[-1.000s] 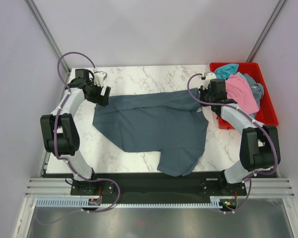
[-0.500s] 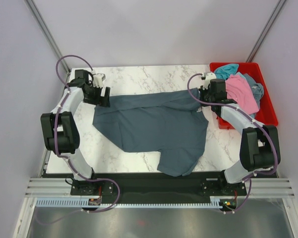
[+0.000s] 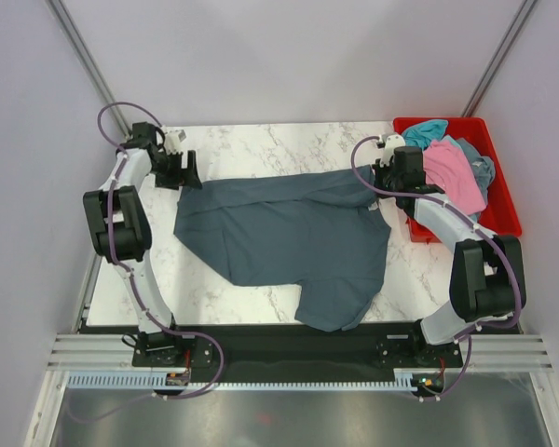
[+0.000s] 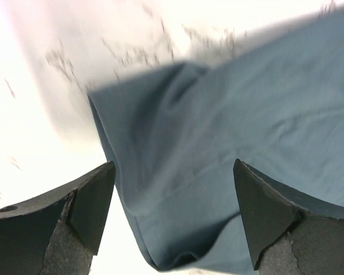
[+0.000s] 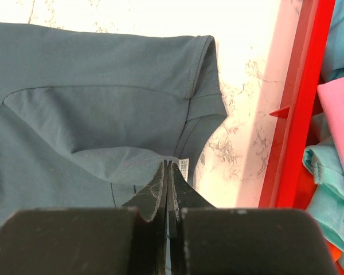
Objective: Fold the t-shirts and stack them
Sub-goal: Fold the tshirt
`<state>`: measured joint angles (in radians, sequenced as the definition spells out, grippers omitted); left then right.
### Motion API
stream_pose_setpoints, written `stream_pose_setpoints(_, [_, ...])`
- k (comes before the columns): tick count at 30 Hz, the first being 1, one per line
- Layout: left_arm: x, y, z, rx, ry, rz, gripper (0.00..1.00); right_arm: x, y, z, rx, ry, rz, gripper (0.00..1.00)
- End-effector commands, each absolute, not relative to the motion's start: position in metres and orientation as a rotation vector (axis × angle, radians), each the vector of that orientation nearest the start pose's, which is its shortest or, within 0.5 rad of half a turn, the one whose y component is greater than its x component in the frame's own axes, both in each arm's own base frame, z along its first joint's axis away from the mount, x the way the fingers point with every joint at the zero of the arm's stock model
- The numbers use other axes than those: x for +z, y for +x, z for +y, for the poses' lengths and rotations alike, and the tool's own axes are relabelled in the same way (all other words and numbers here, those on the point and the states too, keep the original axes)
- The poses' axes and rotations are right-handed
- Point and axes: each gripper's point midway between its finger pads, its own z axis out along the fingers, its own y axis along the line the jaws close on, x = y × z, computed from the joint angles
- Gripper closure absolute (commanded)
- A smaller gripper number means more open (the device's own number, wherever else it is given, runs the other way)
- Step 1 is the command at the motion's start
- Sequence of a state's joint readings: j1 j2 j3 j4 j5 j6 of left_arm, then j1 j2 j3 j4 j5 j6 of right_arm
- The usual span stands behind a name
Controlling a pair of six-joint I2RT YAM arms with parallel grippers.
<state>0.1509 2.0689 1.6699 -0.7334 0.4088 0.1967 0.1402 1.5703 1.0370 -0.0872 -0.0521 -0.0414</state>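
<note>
- T-shirt [image 3: 289,233], slate-blue: spread rumpled across the middle of the counter [image 3: 261,149], with one flap reaching the near edge.
- Left jaws: wide apart, holding nothing, over the slate-blue cloth's far-left corner.
- Right jaws: pressed together, holding nothing, above the same cloth's right edge beside the white tag [image 5: 183,168].
- Pink t-shirt [image 3: 452,172] and teal t-shirt [image 3: 426,130]: heaped in the red bin [image 3: 508,212], far right.
</note>
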Motion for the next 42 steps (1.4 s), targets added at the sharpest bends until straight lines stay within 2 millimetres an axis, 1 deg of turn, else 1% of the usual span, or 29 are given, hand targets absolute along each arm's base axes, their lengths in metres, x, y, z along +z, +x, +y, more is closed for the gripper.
stream_pose_setpoints(1, [0.09,0.491,0.003,-0.467,0.18,2.537,0.11,0.149,0.446,0.073,0.115,-0.241,2.118,1.0])
stream_pose_setpoints(5, [0.091,0.51,0.008,-0.445,0.174,2.516,0.14,0.148,0.449,0.073,0.111,-0.246,2.121,1.0])
stream_pose_setpoints(8, [0.083,0.514,0.01,-0.436,0.164,2.529,0.16,0.146,0.452,0.073,0.107,-0.248,2.123,1.0])
stream_pose_setpoints(9, [0.084,0.517,0.011,-0.429,0.166,2.524,0.16,0.145,0.453,0.073,0.104,-0.251,2.126,1.0])
stream_pose_setpoints(10, [0.08,0.517,0.01,-0.43,0.168,2.531,0.16,0.144,0.454,0.073,0.104,-0.249,2.128,1.0])
stream_pose_setpoints(15, [0.071,0.519,0.015,-0.405,0.169,2.546,0.17,0.142,0.457,0.074,0.105,-0.256,2.133,1.0])
stream_pose_setpoints(19, [0.063,0.52,0.018,-0.395,0.162,2.562,0.19,0.135,0.459,0.076,0.105,-0.262,2.146,1.0])
stream_pose_setpoints(20, [0.06,0.521,0.021,-0.385,0.154,2.565,0.19,0.135,0.459,0.077,0.107,-0.266,2.144,1.0])
stream_pose_setpoints(26, [0.054,0.524,0.027,-0.378,0.138,2.571,0.22,0.131,0.462,0.082,0.108,-0.277,2.149,1.0])
stream_pose_setpoints(31, [0.045,0.527,0.032,-0.373,0.126,2.582,0.37,0.129,0.464,0.083,0.104,-0.282,2.153,1.0])
stream_pose_setpoints(32, [0.045,0.528,0.034,-0.372,0.12,2.581,0.44,0.129,0.464,0.083,0.104,-0.285,2.153,1.0])
stream_pose_setpoints(33, [0.044,0.528,0.035,-0.368,0.116,2.582,0.59,0.128,0.463,0.082,0.102,-0.283,2.156,1.0])
stream_pose_setpoints(35, [0.041,0.529,0.038,-0.359,0.109,2.586,0.7,0.126,0.463,0.083,0.098,-0.288,2.159,1.0])
stream_pose_setpoints(36, [0.041,0.53,0.038,-0.355,0.106,2.586,0.84,0.126,0.463,0.083,0.096,-0.289,2.16,1.0])
stream_pose_setpoints(38, [0.041,0.531,0.041,-0.342,0.1,2.586,0.94,0.125,0.463,0.084,0.099,-0.29,2.161,1.0])
stream_pose_setpoints(39, [0.041,0.53,0.041,-0.342,0.095,2.588,0.98,0.125,0.463,0.084,0.098,-0.293,2.161,1.0])
stream_pose_setpoints(42, [0.044,0.534,0.043,-0.332,0.094,2.573,0.98,0.125,0.464,0.085,0.095,-0.293,2.161,1.0])
